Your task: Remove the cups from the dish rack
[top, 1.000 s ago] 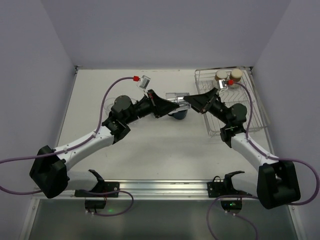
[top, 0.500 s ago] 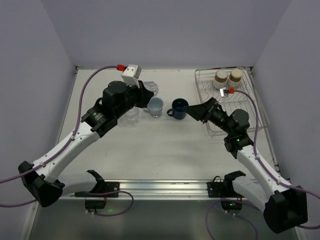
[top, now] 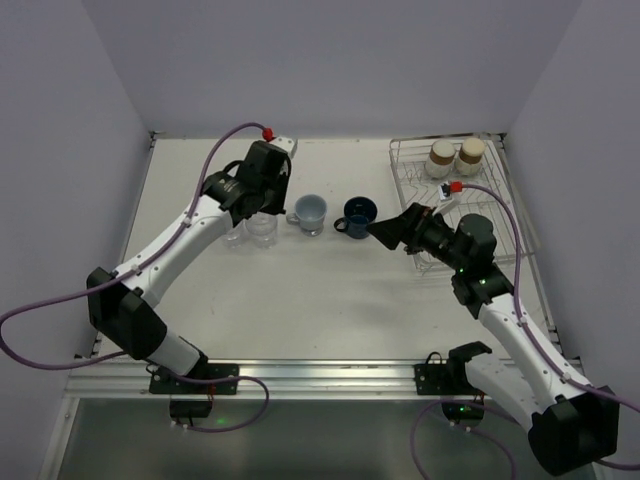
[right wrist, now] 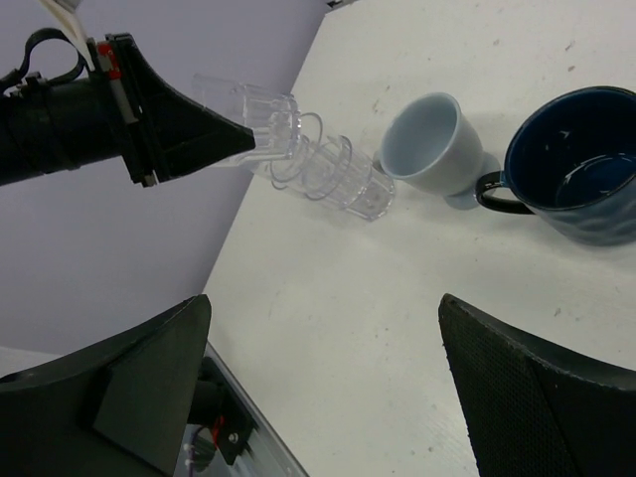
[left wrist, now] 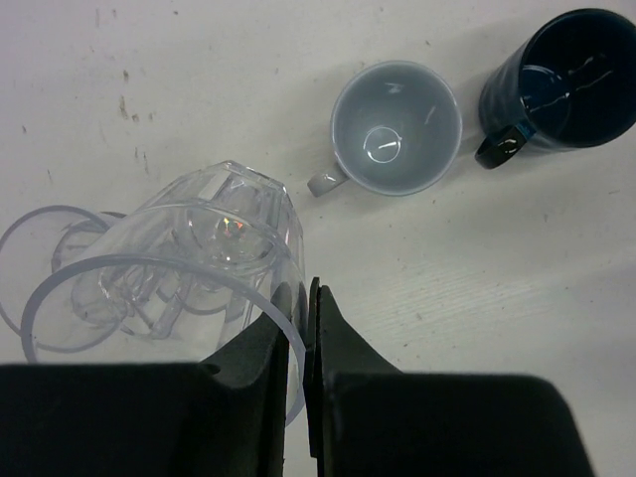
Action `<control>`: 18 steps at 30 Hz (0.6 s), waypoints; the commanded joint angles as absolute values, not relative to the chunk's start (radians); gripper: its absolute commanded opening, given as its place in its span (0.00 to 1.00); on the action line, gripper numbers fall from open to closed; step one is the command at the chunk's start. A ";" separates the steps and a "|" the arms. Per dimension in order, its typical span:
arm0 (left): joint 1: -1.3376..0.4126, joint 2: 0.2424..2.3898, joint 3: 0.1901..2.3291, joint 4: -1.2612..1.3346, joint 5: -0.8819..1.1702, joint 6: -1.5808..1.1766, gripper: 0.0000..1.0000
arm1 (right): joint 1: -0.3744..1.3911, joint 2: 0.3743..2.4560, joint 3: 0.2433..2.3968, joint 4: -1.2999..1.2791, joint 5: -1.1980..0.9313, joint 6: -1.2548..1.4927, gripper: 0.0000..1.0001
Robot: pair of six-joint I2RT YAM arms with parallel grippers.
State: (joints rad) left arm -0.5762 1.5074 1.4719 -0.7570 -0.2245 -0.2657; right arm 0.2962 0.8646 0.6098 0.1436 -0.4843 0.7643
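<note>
My left gripper (left wrist: 306, 288) is shut on the rim of a clear glass tumbler (left wrist: 214, 234), holding it tilted just above other clear tumblers (top: 262, 230) standing on the table at left centre. A pale blue cup (top: 311, 211) and the dark blue mug (top: 356, 216) stand side by side mid-table. My right gripper (top: 385, 232) hangs wide open and empty just right of the mug; its wrist view shows bare table between the fingers (right wrist: 323, 298). The wire dish rack (top: 500, 215) sits at the back right with two cream cups (top: 441, 156) in its far corner.
The purple cables arch over both arms. Side walls close in the table on left and right. A metal rail (top: 320, 375) runs along the near edge.
My right gripper has opened, let go of the clear tumbler and drawn back a little. My left arm has swung left with the clear tumbler to the other glasses.
</note>
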 commanded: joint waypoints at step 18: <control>-0.572 1.678 1.644 -0.942 -0.259 -0.153 0.02 | 0.298 0.876 0.652 0.087 -0.433 0.672 0.99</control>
